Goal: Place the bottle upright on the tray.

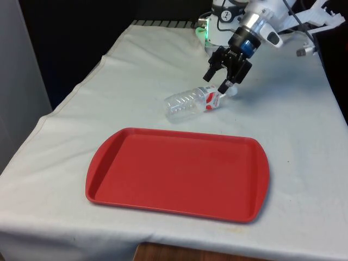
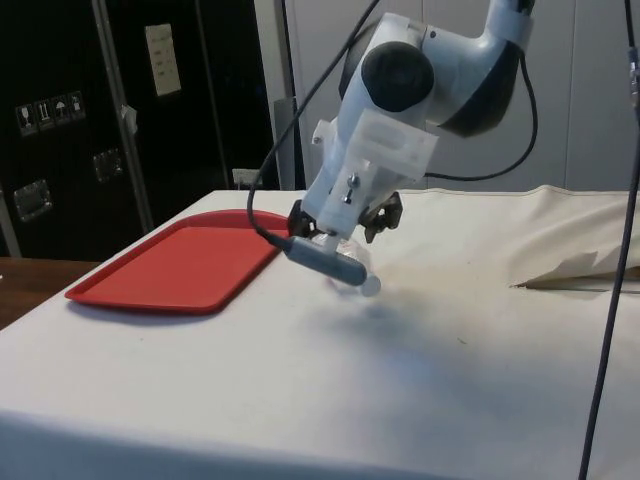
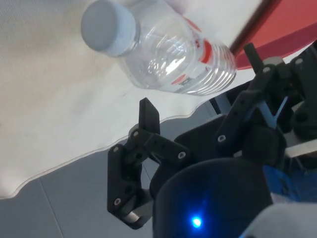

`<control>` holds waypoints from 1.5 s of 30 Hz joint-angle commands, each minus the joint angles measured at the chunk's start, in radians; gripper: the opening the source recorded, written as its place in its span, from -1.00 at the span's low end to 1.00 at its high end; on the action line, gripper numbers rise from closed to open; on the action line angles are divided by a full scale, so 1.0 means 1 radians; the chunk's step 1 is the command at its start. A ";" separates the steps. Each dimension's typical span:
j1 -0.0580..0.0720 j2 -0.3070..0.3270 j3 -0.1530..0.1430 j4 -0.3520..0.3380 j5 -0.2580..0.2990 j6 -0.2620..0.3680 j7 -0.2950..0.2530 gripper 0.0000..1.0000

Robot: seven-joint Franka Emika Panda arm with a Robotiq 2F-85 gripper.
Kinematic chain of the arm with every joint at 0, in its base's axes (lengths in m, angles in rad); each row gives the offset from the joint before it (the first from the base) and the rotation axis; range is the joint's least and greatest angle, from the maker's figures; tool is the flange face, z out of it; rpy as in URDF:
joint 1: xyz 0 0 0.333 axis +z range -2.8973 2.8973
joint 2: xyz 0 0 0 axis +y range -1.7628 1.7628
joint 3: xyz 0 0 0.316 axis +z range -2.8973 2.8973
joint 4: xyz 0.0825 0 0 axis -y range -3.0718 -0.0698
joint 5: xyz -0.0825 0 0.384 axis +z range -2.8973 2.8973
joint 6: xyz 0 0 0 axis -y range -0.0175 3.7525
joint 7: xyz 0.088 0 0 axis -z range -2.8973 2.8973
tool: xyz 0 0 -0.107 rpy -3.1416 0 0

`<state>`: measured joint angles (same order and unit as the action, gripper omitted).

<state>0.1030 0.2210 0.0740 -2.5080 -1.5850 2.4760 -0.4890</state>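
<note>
**Bottle down, hand open above cap**

Hand (image 1: pixel 221 81) open, w/ fingers spread, nothing held. Clear bottle (image 1: pixel 190 102) lies on its side on the worktop (image 1: pixel 136 65) just below the hand, white cap (image 3: pixel 106 27) end nearest it. Red tray (image 1: pixel 179 173) sits beyond the bottle, apart from it.

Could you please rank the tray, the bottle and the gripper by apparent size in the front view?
1. tray, clearly largest.
2. bottle and gripper: these look alike, and the gripper sits farther from the camera, so I won't rank them.
</note>
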 commanded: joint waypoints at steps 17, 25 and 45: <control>0.005 0.048 -0.012 0.026 -0.056 -0.023 -0.012 1.00; -0.001 0.058 -0.017 0.020 -0.088 -0.026 -0.008 1.00; 0.010 0.074 0.001 0.015 -0.137 -0.098 0.012 1.00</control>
<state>0.1090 0.2910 0.0740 -2.4990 -1.7010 2.3810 -0.4960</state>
